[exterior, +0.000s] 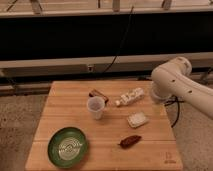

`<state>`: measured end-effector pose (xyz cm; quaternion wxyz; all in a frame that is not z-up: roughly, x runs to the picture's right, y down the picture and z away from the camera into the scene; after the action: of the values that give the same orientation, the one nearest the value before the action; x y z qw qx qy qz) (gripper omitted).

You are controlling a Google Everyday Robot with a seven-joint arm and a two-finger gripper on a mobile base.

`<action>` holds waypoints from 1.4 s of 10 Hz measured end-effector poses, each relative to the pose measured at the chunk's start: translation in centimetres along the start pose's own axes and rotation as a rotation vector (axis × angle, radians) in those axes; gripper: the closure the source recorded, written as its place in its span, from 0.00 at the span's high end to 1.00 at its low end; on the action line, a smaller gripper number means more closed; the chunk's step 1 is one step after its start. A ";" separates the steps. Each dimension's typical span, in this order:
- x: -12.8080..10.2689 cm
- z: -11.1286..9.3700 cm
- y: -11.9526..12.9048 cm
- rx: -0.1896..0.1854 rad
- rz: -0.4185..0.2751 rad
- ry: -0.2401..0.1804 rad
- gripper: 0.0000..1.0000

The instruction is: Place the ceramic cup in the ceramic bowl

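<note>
The ceramic cup (pixel 96 107) stands upright near the middle of the wooden table (pixel 65 95). It is a pale whitish tumbler. The green ceramic bowl (pixel 68 146) with pale rings sits at the table's front left corner, apart from the cup. My white arm (pixel 179 82) reaches in from the right, above the table's right edge. The gripper itself is in view at the end of the arm, pointing down.
A clear plastic bottle (pixel 130 96) lies on its side right of the cup. A small white rectangular dish (pixel 137 119) sits below it. A brown object (pixel 130 141) lies near the front. A dark brown item (pixel 98 94) lies behind the cup. A dark rail and a cable run behind the table.
</note>
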<state>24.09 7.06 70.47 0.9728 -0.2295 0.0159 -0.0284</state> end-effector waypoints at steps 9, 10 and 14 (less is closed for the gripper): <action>-4.8 0.3 -3.2 0.117 -0.176 0.012 0.80; -5.4 0.4 -3.5 0.124 -0.193 0.011 0.80; -9.0 0.6 -4.9 0.155 -0.288 0.002 0.80</action>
<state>14.90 3.49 73.34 0.9734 -0.1538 -0.0184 -0.1690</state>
